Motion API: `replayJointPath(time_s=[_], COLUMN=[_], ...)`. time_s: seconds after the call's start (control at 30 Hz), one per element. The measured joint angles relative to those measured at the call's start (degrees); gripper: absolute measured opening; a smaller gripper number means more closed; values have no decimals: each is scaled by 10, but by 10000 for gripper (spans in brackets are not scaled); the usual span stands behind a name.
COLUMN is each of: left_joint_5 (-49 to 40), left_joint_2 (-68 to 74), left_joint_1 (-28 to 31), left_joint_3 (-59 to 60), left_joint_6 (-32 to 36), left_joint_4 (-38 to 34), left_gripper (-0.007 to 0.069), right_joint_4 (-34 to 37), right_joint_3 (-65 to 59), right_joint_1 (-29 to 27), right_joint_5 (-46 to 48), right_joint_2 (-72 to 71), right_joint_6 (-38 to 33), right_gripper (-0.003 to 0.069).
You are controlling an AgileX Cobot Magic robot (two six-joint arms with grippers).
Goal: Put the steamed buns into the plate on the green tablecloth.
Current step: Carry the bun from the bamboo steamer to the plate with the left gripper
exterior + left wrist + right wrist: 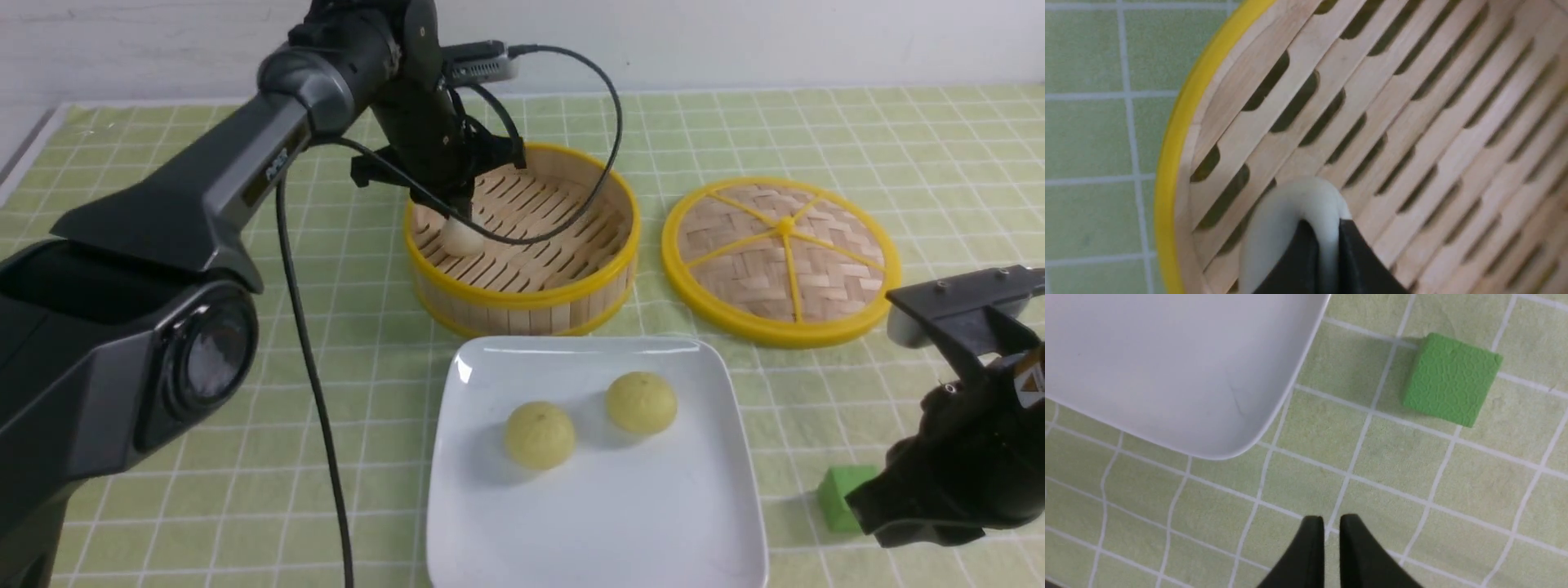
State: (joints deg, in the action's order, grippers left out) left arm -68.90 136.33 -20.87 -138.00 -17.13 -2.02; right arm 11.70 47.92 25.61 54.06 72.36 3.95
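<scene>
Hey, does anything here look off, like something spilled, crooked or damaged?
Nothing looks spilled or broken. The one oddity is the green cube on the cloth, beside the plate: it isn't food or a dish. The lid lies off the steamer, which seems normal while buns are being moved.

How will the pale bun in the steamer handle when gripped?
The bun looks soft: its surface bulges up around the left gripper's fingertips, so it probably squashes under force. Its rounded dome may let it slip or roll if caught off-centre. The slatted steamer floor might offer some grip against sliding.
</scene>
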Motion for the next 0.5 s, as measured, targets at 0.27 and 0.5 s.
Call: replayJointPath(time_s=[0.27, 0.5], left_joint_5=[-20, -19], left_joint_2=[-199, -340], left_joint_1=[-10, -110], left_joint_3=[-20, 326], left_joint_6=[70, 84], left_joint_4=[-32, -49], left_gripper=[27, 27], right_joint_4=[-6, -48], right_joint_3=[5, 9], right_joint_1=[0, 0], right_joint_5=[0, 20], right_joint_2=[-3, -88], right_joint_6=[-9, -6], right_gripper=[90, 93])
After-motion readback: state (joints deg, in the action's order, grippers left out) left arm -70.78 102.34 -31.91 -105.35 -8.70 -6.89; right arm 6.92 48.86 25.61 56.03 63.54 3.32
